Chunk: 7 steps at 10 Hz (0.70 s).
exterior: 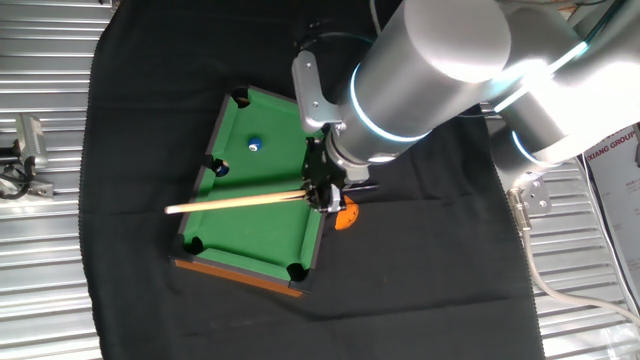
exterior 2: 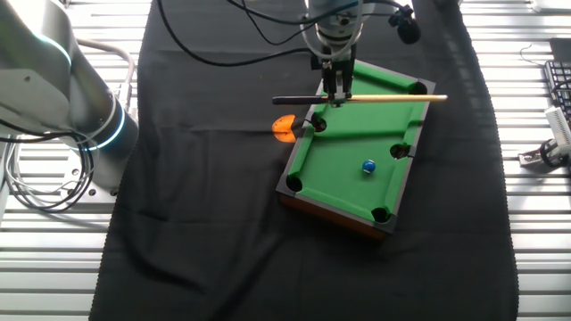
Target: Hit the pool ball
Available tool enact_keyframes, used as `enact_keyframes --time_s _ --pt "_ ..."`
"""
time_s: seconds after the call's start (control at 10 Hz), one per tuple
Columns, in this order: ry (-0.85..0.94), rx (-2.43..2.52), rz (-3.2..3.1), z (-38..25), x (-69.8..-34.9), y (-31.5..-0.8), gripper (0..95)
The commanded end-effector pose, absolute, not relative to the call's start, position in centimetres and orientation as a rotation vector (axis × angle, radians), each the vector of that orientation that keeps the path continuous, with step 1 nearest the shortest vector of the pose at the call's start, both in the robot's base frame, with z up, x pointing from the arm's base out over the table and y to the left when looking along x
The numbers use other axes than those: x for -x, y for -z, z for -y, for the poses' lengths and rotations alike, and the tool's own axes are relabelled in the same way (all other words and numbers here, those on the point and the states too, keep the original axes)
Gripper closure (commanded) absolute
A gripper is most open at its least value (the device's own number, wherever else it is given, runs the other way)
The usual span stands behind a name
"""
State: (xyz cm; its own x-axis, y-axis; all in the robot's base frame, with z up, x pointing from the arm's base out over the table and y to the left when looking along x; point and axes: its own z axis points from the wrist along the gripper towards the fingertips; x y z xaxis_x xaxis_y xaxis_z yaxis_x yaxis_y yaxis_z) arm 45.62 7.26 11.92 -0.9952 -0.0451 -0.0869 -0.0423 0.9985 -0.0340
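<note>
End effector [exterior: 322, 192] [exterior 2: 335, 92] clenched on cue [exterior: 235, 203] [exterior 2: 393, 98], gripping near its dark butt end, over one long rail of pool table [exterior: 262, 235] [exterior 2: 332, 159]. Cue lies level across the felt, roughly parallel to the short rails; its light tip overhangs the opposite long rail. Ball [exterior: 254, 145] [exterior 2: 368, 166] sits on the felt, light blue with a white spot, well apart from the cue, near the middle pocket on the long rail opposite the end effector. Orange object [exterior: 345, 216] [exterior 2: 284, 129] on black cloth [exterior: 420, 270] [exterior 2: 205, 205], just beside the rail under the end effector. Cloth covers the slatted metal counter [exterior: 40, 250] [exterior 2: 53, 267]. Grey clamp-like part [exterior: 28, 142] [exterior 2: 546, 153] on the counter edge, off the cloth; can't tell what it is.
</note>
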Motion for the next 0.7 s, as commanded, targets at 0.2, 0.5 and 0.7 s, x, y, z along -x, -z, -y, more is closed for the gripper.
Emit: enact_keyframes --time_s 0.2,0.5,0.7 --pt "0.051 0.064 -3.052 -7.18 -45.47 -12.04 95.0" --pt "0.052 0.059 -3.05 -7.28 -45.61 -11.74 95.0" --pt "0.05 0.058 -3.041 -7.21 -45.6 -11.36 95.0"
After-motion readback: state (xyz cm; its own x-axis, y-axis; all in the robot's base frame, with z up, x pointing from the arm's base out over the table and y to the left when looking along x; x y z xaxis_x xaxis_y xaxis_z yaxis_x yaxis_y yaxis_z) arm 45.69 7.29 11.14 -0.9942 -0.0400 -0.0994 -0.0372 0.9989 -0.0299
